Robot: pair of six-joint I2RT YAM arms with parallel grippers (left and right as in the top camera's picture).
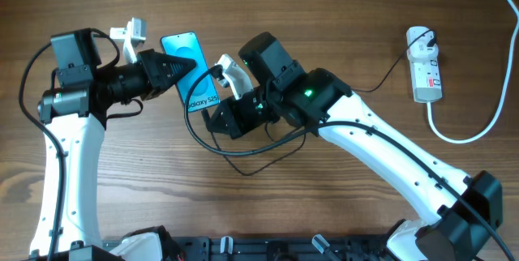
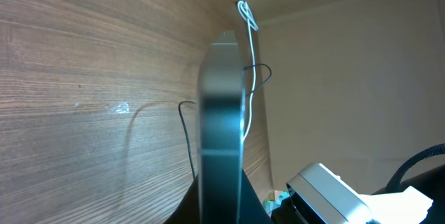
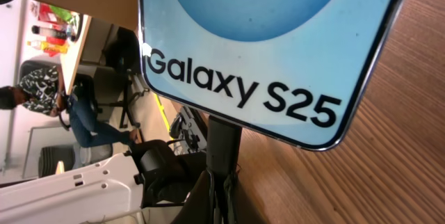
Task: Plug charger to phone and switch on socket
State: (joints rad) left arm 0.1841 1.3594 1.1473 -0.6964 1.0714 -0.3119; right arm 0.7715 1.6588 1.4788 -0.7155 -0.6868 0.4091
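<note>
Wooden counter fills the overhead view. Well above it the left gripper is closed on the phone, which is tilted with its screen showing. The right gripper sits just at the phone's lower end. The charger runs from the socket at far right, passes under the right arm and loops below the phone. A white cord curls off the socket.

From the left wrist, the phone stands edge-on, rising from between the gripper's dark fingers, with black cable lying on the wood beside it.

From the right wrist, "Galaxy S25" is directly above the gripper. Its fingers are narrow, pinching a dark stub that meets the phone's bottom edge, apparently the charger's end.
</note>
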